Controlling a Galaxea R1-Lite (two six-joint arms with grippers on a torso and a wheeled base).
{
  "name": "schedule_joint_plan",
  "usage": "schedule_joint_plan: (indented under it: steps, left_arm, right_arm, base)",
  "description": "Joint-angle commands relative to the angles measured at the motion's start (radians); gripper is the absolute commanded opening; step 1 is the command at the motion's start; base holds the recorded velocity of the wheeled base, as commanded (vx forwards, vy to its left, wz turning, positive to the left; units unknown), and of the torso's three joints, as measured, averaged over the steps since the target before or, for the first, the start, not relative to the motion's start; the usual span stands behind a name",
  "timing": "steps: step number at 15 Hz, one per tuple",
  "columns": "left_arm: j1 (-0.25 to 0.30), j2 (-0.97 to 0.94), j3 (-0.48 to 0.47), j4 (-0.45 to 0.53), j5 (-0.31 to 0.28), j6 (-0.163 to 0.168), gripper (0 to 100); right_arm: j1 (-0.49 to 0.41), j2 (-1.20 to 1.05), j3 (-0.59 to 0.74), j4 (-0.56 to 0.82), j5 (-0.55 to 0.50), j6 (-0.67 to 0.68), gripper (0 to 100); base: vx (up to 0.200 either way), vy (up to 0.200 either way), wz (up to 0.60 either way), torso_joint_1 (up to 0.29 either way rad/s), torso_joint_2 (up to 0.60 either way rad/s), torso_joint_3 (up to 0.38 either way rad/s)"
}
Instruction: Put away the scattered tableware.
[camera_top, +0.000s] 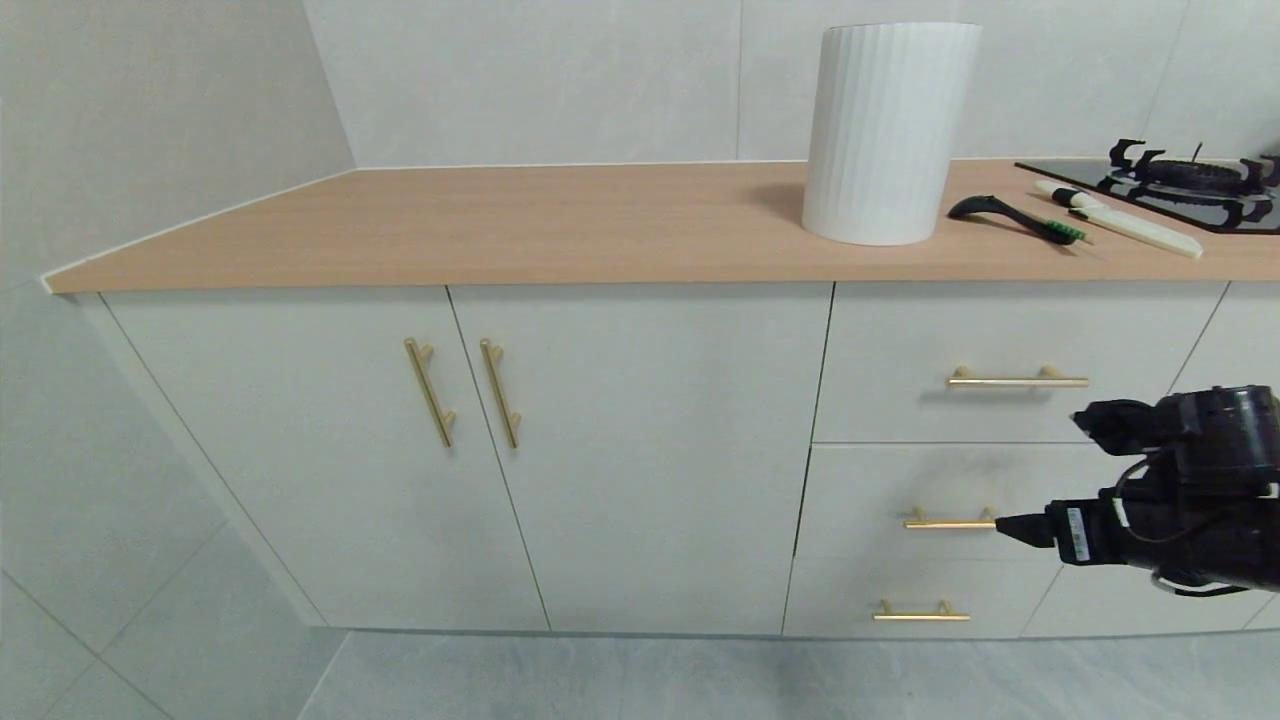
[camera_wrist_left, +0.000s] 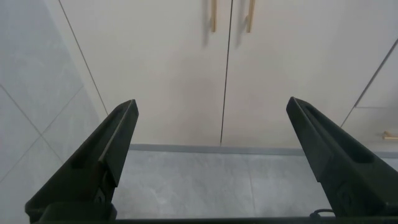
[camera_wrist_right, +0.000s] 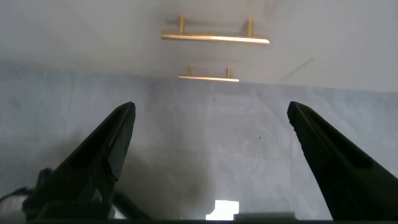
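On the wooden counter (camera_top: 500, 225) a black-handled utensil with a green tip (camera_top: 1015, 218) and a cream-white knife-like utensil (camera_top: 1125, 224) lie side by side, right of a tall white ribbed container (camera_top: 885, 130). My right gripper (camera_top: 1050, 475) hangs open and empty below counter height, in front of the drawers, near the middle drawer handle (camera_top: 950, 522). In the right wrist view its fingers (camera_wrist_right: 106, 155) spread over the floor, with two drawer handles (camera_wrist_right: 214, 38) beyond. My left gripper (camera_wrist_left: 212, 109) is open and empty, low before the cabinet doors (camera_wrist_left: 227, 68).
A black gas hob (camera_top: 1190, 185) occupies the counter's far right. Below it are a double-door cabinet with two vertical gold handles (camera_top: 465, 390) and a stack of three drawers; the top drawer handle (camera_top: 1017, 380) is above my right gripper. Grey tiled floor (camera_top: 600, 680) runs along the front.
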Motion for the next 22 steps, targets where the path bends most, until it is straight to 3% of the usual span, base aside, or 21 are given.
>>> schedule_joint_plan:
  steps: [1,11,22]
  left_arm:
    - [0.0,0.001,0.0,-0.002,0.0,0.0,100]
    - [0.0,0.001,0.0,0.0,0.0,0.0,100]
    - [0.0,0.001,0.0,-0.002,0.0,0.0,100]
  right_arm:
    - [0.002,0.2,-0.051,-0.041,-0.002,-0.003,100]
    - [-0.052,0.537,-0.076,-0.528,-0.045,-0.001,100]
    - [-0.086,0.692,-0.188,-0.687,-0.065,0.008,100]
  base:
    - [0.0,0.0,0.0,0.0,0.0,0.0]
    - [0.0,0.0,0.0,0.0,0.0,0.0]
    - [0.0,0.0,0.0,0.0,0.0,0.0]
